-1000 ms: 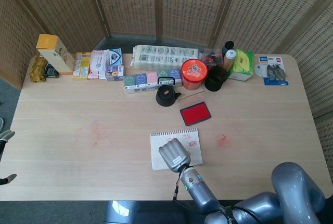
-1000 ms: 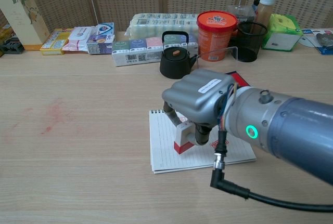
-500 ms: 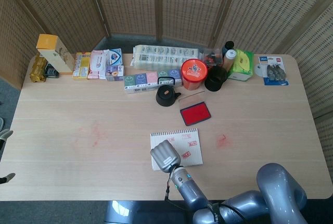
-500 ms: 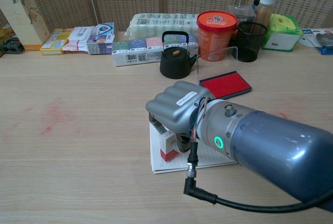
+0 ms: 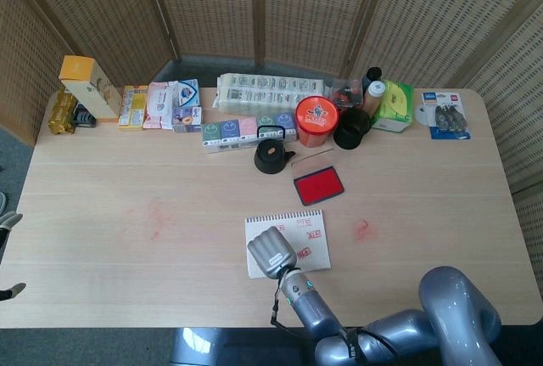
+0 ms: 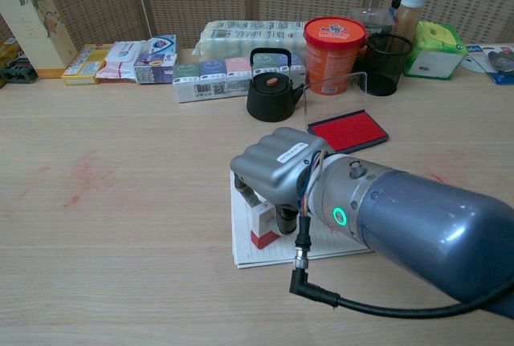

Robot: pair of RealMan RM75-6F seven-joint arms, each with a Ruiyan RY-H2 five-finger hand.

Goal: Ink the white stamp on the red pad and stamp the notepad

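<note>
Chest view: right hand (image 6: 277, 171) edged right, stamp (image 6: 263, 223) on notepad (image 6: 245, 250).

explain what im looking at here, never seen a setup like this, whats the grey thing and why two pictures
The grey thing is a robot arm ending in a robot hand with fingers. It is the robot's right one; the left is not clearly shown. Both pictures are the same moment: the head view looks down from above, the chest view looks forward from lower down. The hand grips a white stamp with a red base over a notepad that already bears red marks. Beyond it on the table lie an open red pad, a black kettle and a row of boxes and containers.
</note>
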